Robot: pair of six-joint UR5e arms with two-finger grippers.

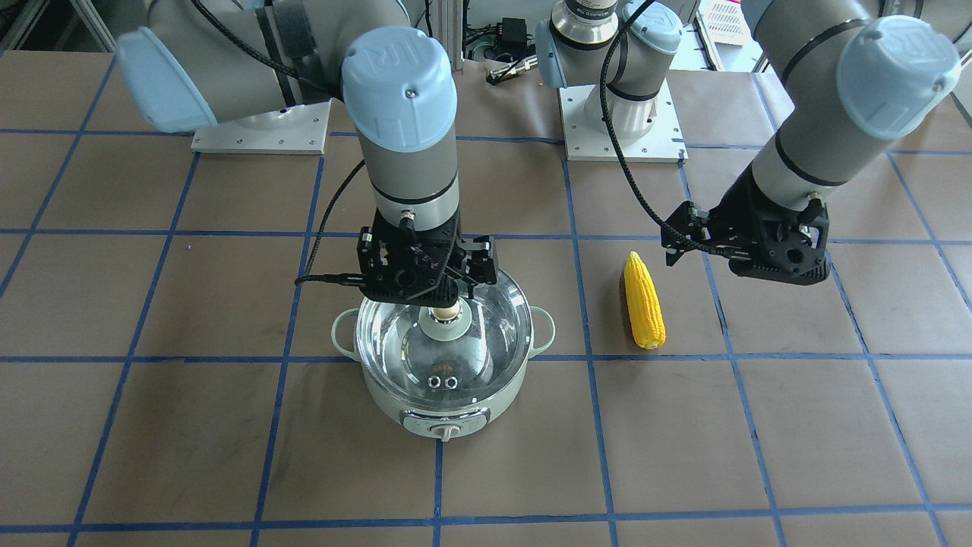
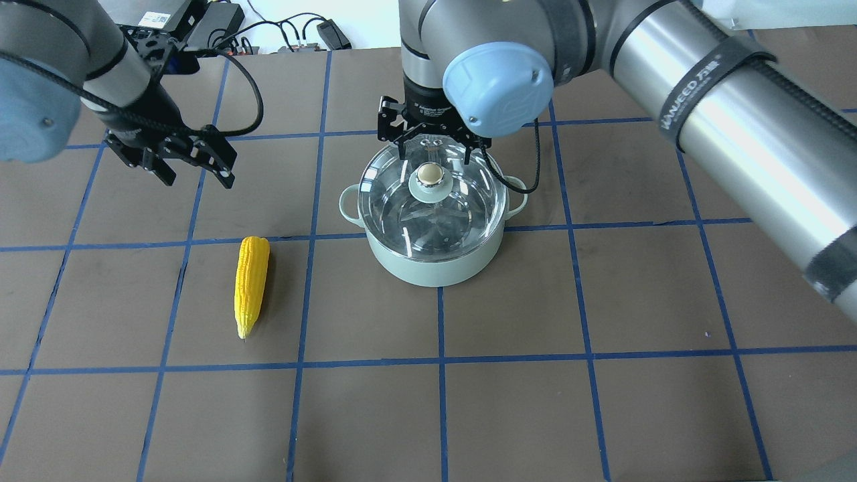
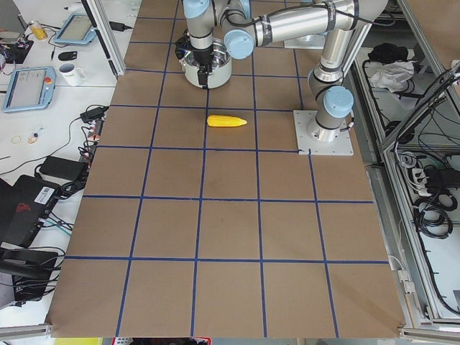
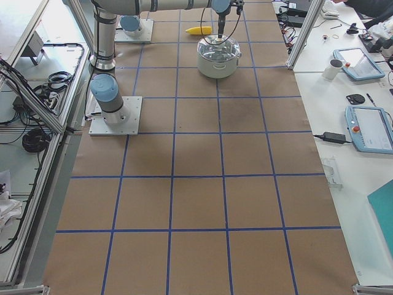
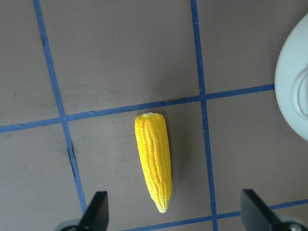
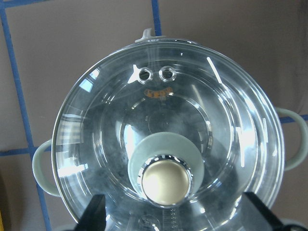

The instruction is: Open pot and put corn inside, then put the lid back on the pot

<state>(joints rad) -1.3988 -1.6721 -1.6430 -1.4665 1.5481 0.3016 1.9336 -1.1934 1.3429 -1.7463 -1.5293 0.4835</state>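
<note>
The pale mint-green pot point(image 2: 435, 268) stands mid-table with the clear glass lid point(image 2: 462, 214) on it. The beige knob point(image 2: 429, 175) sits at the lid's centre. My right gripper point(image 2: 434, 144) is open just over the knob, one jaw on either side of it and not closed on it; the right wrist view shows the knob point(image 6: 166, 180) between the fingertips point(image 6: 96, 211). The yellow corn point(image 2: 250, 278) lies on the table to the pot's left. My left gripper point(image 2: 194, 167) is open and empty, above and behind the corn point(image 5: 154, 159).
The brown table point(image 2: 576, 402) is marked with a grid of blue tape. The pot's control dial point(image 1: 446, 431) faces the front camera. The arm bases point(image 1: 621, 144) stand at the robot's edge. Cables and devices lie beyond the far edge point(image 2: 268, 33).
</note>
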